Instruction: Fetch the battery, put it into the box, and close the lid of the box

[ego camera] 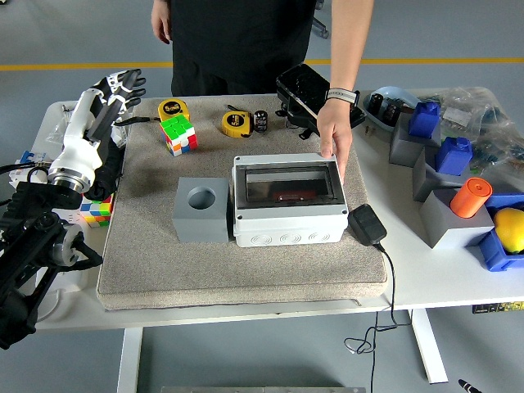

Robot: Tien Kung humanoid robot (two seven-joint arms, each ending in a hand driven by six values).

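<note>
Head view: the left hand is raised over the bench's far left corner, fingers loosely spread, holding nothing. The box sits mid-mat with its clear lid down; a dark battery shows through it. A person's hand rests on the box's far right corner. A grey block stands just left of the box.

"5m" on the left yellow tape measure; nothing else legible.

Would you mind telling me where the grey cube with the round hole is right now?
In the head view, the grey cube sits on the mat, left of centre, directly beside the box.
</note>
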